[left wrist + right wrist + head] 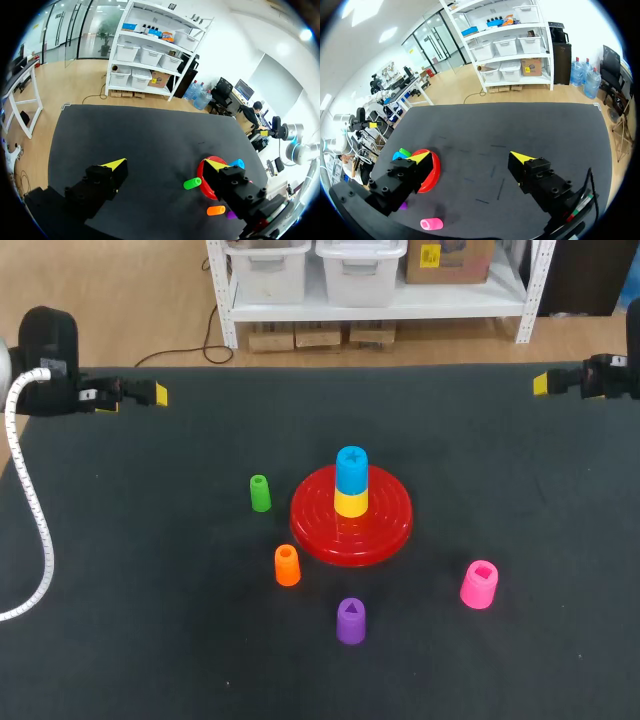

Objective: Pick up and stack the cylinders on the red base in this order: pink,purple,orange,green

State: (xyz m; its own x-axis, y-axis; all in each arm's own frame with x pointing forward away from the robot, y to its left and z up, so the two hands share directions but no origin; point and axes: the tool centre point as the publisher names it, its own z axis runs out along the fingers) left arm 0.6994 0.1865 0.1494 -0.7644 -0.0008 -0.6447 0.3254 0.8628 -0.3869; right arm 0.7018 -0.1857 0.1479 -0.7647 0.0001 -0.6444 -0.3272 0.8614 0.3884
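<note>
Both arms sit at the worktop's far corners: left gripper [165,163] and right gripper [470,156] each have their fingers spread wide, with nothing in them. The pink cylinder [479,584] stands toward the near right, apart from the red base [385,525] in the middle. Thing is, the base already carries a yellow cylinder [350,503] with a blue cylinder [351,470] on top, so pink would land high up — I'd guess an off-centre drop tips the stack. The purple cylinder [351,621] and orange cylinder [287,565] sit toward the near edge and the green cylinder [260,493] is just beside the base's left rim — a low sweep could knock them over
</note>
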